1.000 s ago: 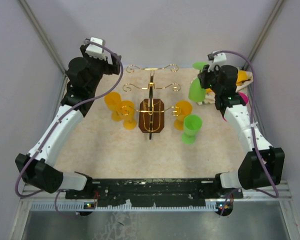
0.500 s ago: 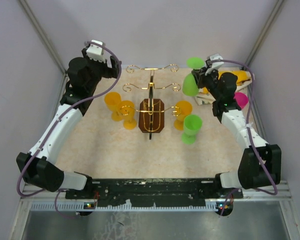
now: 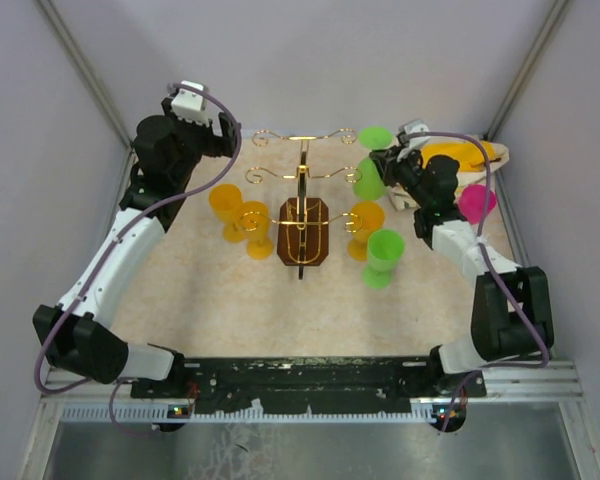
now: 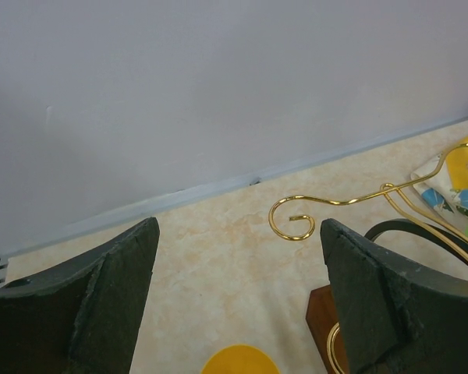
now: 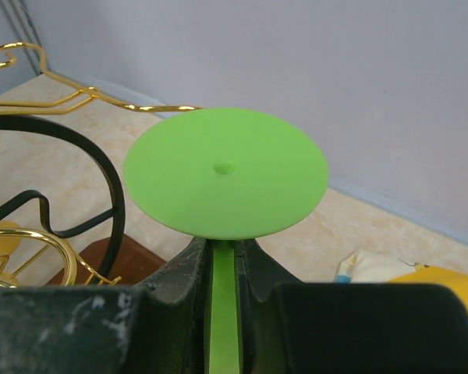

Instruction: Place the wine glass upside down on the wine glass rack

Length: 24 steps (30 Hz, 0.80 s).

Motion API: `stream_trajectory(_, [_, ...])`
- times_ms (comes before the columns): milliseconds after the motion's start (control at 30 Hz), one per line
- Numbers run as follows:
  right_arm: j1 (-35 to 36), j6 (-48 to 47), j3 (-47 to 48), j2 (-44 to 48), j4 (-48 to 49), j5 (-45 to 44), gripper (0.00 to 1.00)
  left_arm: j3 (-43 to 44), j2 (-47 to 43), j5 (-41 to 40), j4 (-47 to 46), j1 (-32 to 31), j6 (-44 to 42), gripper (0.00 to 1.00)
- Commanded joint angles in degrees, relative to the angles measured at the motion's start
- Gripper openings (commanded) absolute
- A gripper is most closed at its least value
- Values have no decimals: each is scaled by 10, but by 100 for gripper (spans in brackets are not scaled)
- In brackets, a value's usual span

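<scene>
Two arms reach over the table (image 3: 210, 300), one on each side of the rack (image 3: 303, 232), which stands in the middle on its dark wooden base, with gold wire arms curling out from a central post. The right gripper (image 3: 388, 160) is clamped on the stem of a green wine glass (image 3: 368, 181). The glass is held upside down in the air, flat foot up and bowl hanging below, just beside the curled loops on the right of the rack. Whether glass and wire touch cannot be told from above. In the right wrist view the fingers (image 5: 183, 273) pinch the thin green stem from both sides, the round foot fills the middle, and a gold arm of the rack runs behind it. The left gripper (image 3: 223, 135) hangs at the far left, jaws spread wide with nothing between them, and its wrist view shows a gold curl of the rack and the wall. Three orange glasses (image 3: 225, 205) sit close around the base, a second green glass (image 3: 384, 255) stands to its right, and a pink glass (image 3: 475, 203) sits near the right arm.
</scene>
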State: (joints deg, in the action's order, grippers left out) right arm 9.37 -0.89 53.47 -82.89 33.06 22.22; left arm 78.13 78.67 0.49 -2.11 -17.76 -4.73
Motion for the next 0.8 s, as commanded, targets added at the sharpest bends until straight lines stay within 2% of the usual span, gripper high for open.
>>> stream_trajectory(0, [18,-3,0,-17,80,1,0,-3,1,-4,-6,7,-4,90])
stream_trajectory(500, [41,9,11,-77,139,-1,0,3,9,-3,-4,15,-12,91])
stream_trajectory(767, [61,6,40,-103,129,0,0,2,13,3,-6,19,-11,91])
